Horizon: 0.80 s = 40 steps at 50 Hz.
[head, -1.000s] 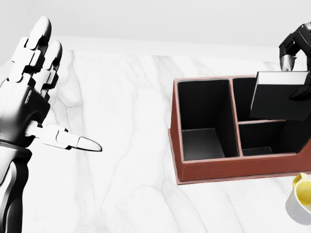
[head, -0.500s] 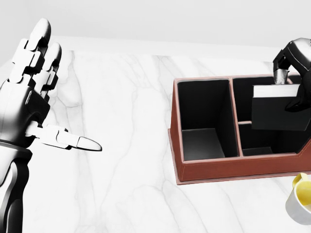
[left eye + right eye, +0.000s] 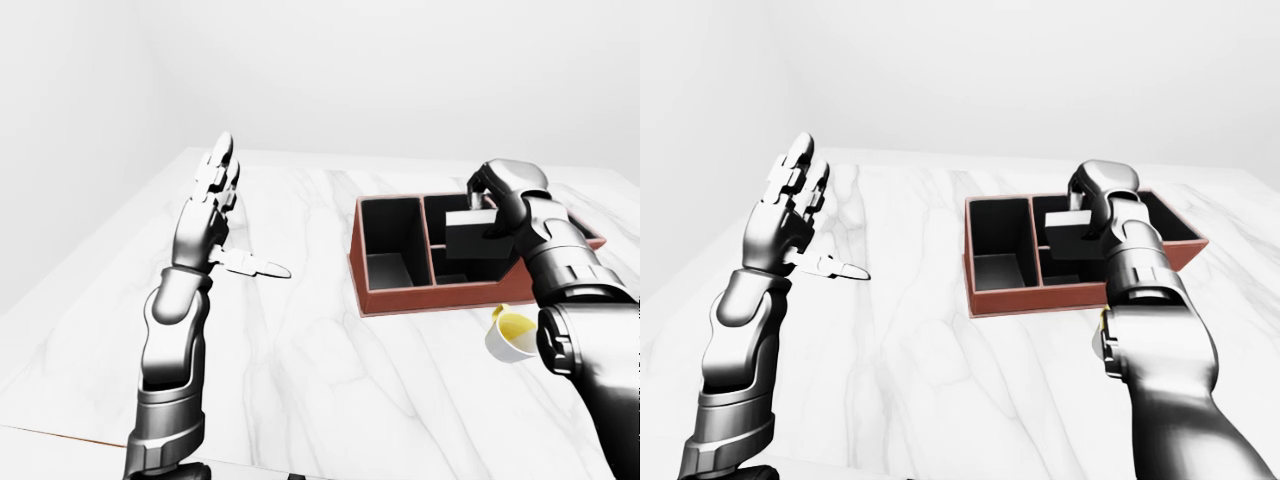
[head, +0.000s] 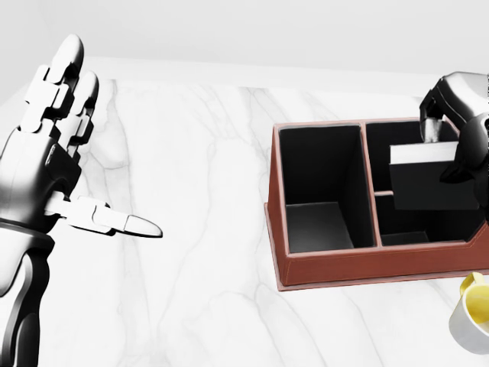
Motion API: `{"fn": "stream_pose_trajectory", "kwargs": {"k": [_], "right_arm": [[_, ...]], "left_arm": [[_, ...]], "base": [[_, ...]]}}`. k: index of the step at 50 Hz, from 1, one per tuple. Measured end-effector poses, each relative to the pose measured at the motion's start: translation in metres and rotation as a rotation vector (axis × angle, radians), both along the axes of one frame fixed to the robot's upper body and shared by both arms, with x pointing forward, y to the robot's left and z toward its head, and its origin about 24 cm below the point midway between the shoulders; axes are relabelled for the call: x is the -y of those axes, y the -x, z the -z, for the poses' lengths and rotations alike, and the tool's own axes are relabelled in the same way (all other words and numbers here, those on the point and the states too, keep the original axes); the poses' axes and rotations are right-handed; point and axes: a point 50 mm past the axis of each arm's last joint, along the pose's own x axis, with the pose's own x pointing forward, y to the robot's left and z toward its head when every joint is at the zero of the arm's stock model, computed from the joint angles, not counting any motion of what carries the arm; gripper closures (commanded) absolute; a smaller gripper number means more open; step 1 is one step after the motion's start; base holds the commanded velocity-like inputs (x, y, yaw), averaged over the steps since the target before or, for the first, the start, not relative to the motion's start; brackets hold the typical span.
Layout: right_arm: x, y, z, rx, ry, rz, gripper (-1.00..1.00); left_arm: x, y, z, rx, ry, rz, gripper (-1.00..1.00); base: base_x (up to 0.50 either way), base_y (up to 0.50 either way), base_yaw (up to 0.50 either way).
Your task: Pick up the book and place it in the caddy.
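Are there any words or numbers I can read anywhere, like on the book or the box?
None: no words, numbers or signs show in any view.
The book in the right robot hand shows a plain black cover and white page edges.
The caddy has plain brown walls.
The cup is plain white.
The marble table shows only grey veins.
The left robot hand carries no markings.

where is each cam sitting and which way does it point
Head view: on the head, tilted down at the marble table; open left hand at left, right hand holding the book over the caddy.
Left-eye view: head's left eye, wider, looking ahead; both arms, white cup.
Right-eye view: paired eye, right forearm hides the cup.
All share caddy, book and both hands.
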Motion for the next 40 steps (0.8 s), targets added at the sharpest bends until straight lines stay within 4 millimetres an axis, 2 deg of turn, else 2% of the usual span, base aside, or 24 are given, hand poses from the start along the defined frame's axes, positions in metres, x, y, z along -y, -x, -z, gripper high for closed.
{"fn": "stream_pose_trajectory", "kwargs": {"k": [40], "right_arm": [[-0.018,-0.004,0.018,-0.001,0.044,-0.029,1.0]], "left_arm": [[-0.002,-0.002,0.004,-0.017,-0.005,-0.013,-1.0]], "base": [[0.0,0.0,0.0]]}}
